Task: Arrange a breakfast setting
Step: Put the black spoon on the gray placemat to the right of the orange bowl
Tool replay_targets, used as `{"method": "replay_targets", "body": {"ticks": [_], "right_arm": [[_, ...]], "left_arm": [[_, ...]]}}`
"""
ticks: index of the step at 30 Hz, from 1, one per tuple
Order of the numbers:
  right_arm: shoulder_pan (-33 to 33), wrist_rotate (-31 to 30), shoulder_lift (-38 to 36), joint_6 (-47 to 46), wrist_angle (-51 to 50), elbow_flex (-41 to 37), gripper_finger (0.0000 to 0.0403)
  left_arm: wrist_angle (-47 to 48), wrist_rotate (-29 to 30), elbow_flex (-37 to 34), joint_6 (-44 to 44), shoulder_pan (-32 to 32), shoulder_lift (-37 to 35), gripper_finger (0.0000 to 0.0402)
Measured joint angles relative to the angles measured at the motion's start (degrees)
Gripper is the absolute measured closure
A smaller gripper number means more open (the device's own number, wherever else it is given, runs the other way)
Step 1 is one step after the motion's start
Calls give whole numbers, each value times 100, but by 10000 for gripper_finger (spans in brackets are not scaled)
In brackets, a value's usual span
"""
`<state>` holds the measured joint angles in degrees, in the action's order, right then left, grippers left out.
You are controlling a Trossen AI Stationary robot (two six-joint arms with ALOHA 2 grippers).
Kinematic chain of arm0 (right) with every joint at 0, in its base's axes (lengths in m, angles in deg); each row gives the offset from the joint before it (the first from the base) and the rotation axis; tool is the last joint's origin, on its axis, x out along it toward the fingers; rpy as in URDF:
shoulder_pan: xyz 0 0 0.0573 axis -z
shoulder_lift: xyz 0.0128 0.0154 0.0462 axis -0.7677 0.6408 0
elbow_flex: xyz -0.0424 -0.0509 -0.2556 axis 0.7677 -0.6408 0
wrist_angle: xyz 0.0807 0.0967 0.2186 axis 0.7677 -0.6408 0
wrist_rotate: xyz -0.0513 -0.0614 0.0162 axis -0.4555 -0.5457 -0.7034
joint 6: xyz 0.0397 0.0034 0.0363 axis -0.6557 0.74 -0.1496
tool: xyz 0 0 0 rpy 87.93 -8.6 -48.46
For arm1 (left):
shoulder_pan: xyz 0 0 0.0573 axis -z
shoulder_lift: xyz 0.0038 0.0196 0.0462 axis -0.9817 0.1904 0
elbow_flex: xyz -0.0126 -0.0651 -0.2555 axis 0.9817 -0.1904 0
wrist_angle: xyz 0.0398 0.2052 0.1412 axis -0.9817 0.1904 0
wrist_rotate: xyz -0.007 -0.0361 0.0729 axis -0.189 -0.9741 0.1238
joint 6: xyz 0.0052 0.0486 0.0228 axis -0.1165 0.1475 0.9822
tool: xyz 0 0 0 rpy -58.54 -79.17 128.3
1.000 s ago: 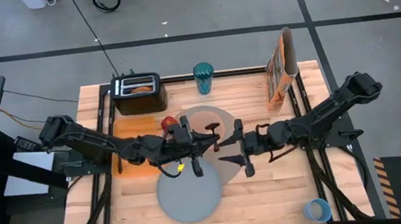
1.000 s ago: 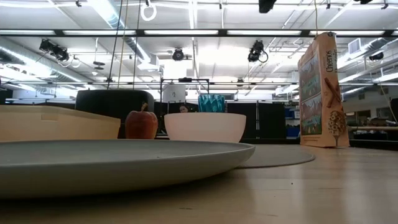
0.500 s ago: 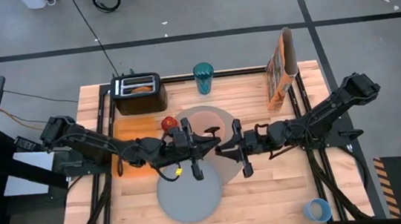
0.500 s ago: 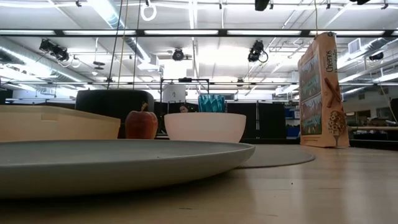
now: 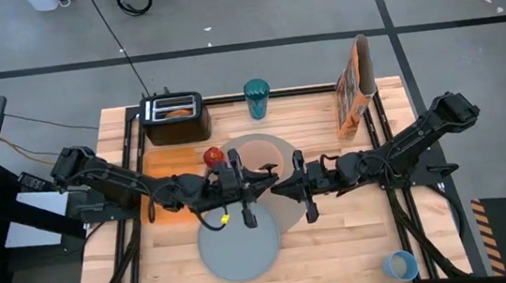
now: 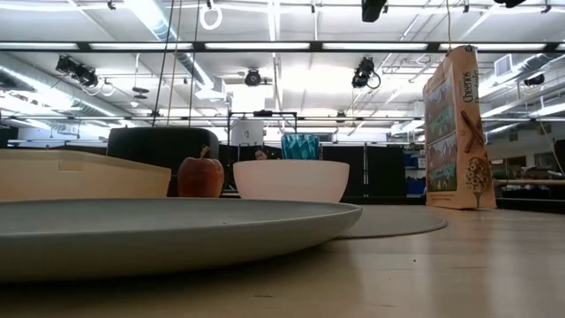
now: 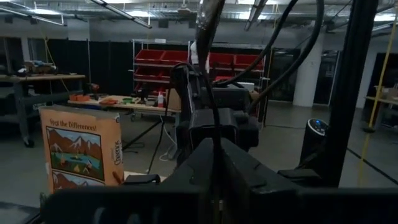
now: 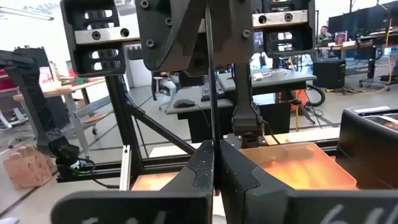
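Over the flat round mat my left gripper and my right gripper meet tip to tip, both shut. Between them stands a thin metal strip seen edge-on, the spoon. The grey plate lies on the table nearer the front edge. The pink bowl rests on the mat, and the red apple sits beside it. The arms hide the near part of the bowl in the high view. The bagel sticks out of a toaster slot. The cereal box stands upright at the far right. My left gripper pinches the spoon between its two fingers, coming level from the table's left. The spoon runs upright across the fingers, clear of the table. Which part of it is held, I cannot tell. My right gripper pinches the same thin strip between its two fingers, coming level from the table's right, facing the left gripper. The strip runs up from the fingers, edge-on; which part they have is not plain.
A black toaster and a teal tumbler stand along the far edge. An orange board lies at the left. The light-blue cup stands at the near right corner. Bare wood shows right of the plate.
My right gripper has gone a little toward the table's left, up to the left gripper, and its fingers have shut. The left arm has kept still. Nothing on the table has moved.
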<state>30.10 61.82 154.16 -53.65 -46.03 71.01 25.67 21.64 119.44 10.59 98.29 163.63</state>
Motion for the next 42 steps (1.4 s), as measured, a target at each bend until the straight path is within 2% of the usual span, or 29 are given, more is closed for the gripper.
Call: {"method": "replay_targets", "body": {"ticks": [3, 10, 15, 20, 24, 27, 34, 42], "right_arm": [[-9, 5, 0, 2, 0, 0, 390], [-75, -83, -224, -192, -24, 0, 390], [-205, -559, -652, -400, -678, 0, 390], [-338, -1061, -995, -2004, -1896, 0, 390], [-434, -1360, -980, -3775, -2837, 0, 390], [-415, -1380, -846, -5112, -3561, 0, 388], [-382, -1518, -674, -7700, -4802, -4, 390], [-389, -1367, -667, -10315, -6658, -4, 390]], "left_arm": [[26, 10, 0, -33, -2, 0, 321], [592, 91, 0, 592, -3, -349, 175], [1878, 321, 2, 704, 104, -1146, 106], [3795, 1391, 2, 371, 391, -2054, 95], [5029, 2202, 2, -72, 678, -2569, 105], [5786, 2570, 2, -507, 806, -2762, 110], [7066, 2690, 2, -1557, 835, -2697, 111], [7639, 2692, 0, -1866, 882, -2342, 111]]}}
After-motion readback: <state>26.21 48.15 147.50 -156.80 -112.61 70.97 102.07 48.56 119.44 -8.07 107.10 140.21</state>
